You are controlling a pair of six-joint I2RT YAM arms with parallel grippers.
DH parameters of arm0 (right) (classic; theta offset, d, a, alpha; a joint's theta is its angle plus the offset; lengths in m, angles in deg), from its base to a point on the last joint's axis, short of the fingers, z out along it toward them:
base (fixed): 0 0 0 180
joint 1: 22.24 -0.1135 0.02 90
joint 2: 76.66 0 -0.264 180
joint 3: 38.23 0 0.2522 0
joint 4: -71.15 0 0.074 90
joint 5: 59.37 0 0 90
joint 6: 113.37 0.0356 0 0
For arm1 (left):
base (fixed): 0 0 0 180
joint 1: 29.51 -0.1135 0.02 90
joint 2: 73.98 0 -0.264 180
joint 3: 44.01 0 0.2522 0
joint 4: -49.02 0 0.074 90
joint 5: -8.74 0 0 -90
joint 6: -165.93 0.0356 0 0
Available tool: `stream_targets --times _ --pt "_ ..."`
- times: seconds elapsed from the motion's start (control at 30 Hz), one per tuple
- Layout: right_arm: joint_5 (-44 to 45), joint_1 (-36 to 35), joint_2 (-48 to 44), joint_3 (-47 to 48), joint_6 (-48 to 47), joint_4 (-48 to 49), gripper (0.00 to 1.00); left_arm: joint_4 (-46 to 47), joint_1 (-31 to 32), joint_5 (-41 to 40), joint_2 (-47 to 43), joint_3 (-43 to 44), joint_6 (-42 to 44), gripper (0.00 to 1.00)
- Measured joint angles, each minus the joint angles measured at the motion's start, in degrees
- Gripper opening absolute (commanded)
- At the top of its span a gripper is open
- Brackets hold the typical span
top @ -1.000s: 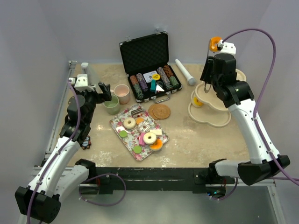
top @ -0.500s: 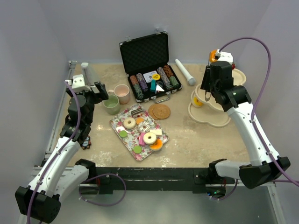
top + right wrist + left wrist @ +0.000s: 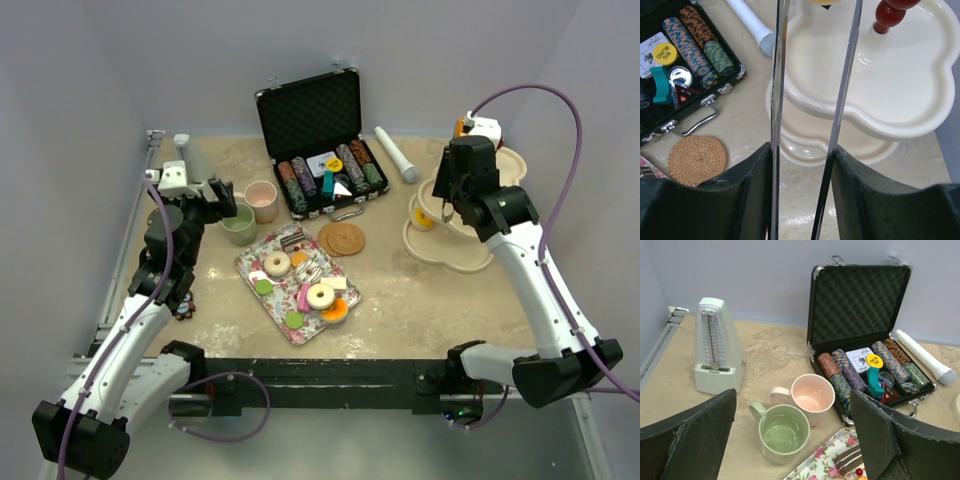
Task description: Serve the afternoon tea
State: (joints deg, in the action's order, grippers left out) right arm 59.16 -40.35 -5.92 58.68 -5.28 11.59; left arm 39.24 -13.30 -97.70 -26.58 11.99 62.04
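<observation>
Beyond the right gripper [image 3: 802,155], fingers [image 3: 747,195] clamped on clear tongs [image 3: 779,100] reaching an orange treat [image 3: 821,2] at the cream stand [image 3: 900,90], a sideways swing could knock the red finial [image 3: 888,12]; the left gripper [image 3: 792,410] gapes before the green cup [image 3: 784,434].

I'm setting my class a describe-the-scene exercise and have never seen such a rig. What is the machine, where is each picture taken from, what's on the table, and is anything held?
Two robot arms are bolted at the table's near edge. The overhead picture looks down from behind them; the other two come from a camera on each wrist. On the table: a floral tray of toy sweets, a green cup and a pink cup, an open poker chip case, a metronome, a woven coaster and a cream tiered stand. The left tool hangs wide open near the cups, holding nothing. The right tool grips what look like clear tongs above the stand.
</observation>
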Motion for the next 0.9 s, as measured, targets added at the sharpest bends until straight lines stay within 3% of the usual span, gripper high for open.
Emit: stream_targets --times 0.4,0.9 --pt "0.92 0.0 -0.33 -0.55 0.39 -0.52 0.67 1.14 0.0 3.02 -0.09 -0.5 0.2 1.0" --pt "-2.93 0.0 -3.89 0.04 -1.29 0.94 0.6 1.11 0.0 2.97 -0.09 -0.63 0.2 1.0"
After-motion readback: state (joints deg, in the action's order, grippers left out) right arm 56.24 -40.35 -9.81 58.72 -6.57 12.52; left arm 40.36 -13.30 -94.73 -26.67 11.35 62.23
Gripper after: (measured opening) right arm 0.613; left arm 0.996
